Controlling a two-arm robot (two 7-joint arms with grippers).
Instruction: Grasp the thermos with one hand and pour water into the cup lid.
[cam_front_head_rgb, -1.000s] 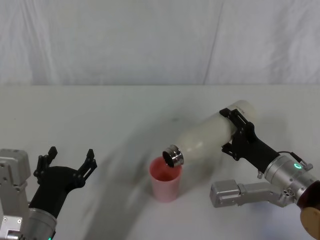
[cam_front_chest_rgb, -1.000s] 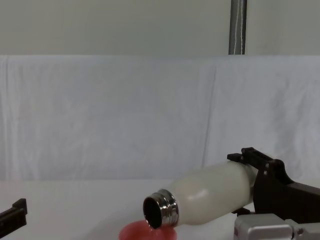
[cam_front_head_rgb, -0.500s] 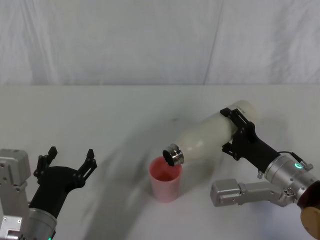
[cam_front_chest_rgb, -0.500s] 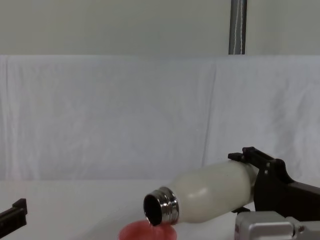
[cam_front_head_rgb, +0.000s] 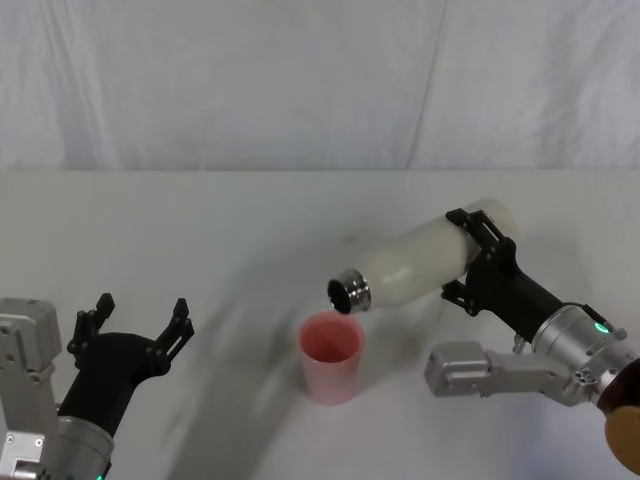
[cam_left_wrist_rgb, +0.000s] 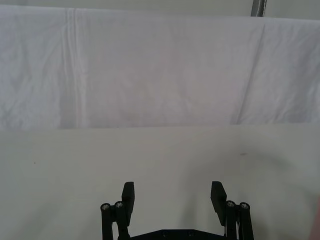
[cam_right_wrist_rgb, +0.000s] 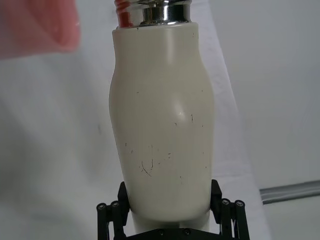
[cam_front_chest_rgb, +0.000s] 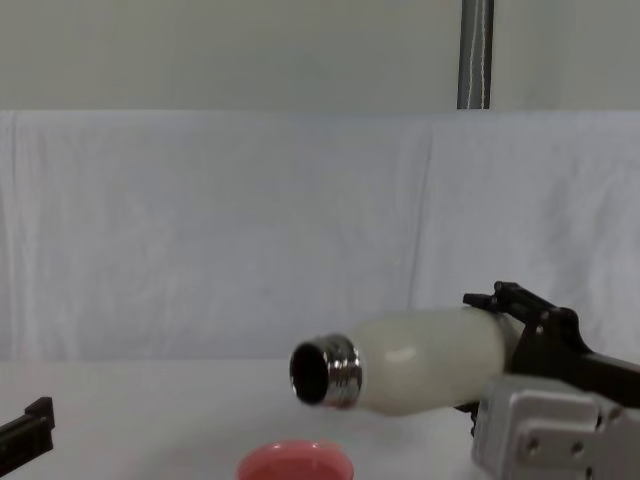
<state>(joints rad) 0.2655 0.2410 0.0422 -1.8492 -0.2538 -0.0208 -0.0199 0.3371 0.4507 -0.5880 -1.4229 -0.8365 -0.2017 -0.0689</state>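
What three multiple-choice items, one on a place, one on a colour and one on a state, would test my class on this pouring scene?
1. Where is the mouth of the thermos?
A. Above the far rim of the cup lid, clear of it
B. Resting inside it
C. Beyond the table's edge

2. What colour is the cup lid?
A. Blue
B. Pink
C. Green

3. What is the left gripper doing?
A. Clamping the thermos
B. Lifting the cup lid
C. Open, holding nothing

Answers:
1 A: the chest view shows a gap between neck and rim.
2 B: its rim and wall are pink.
3 C: its jaws stand apart over bare table, while the right gripper holds the thermos.
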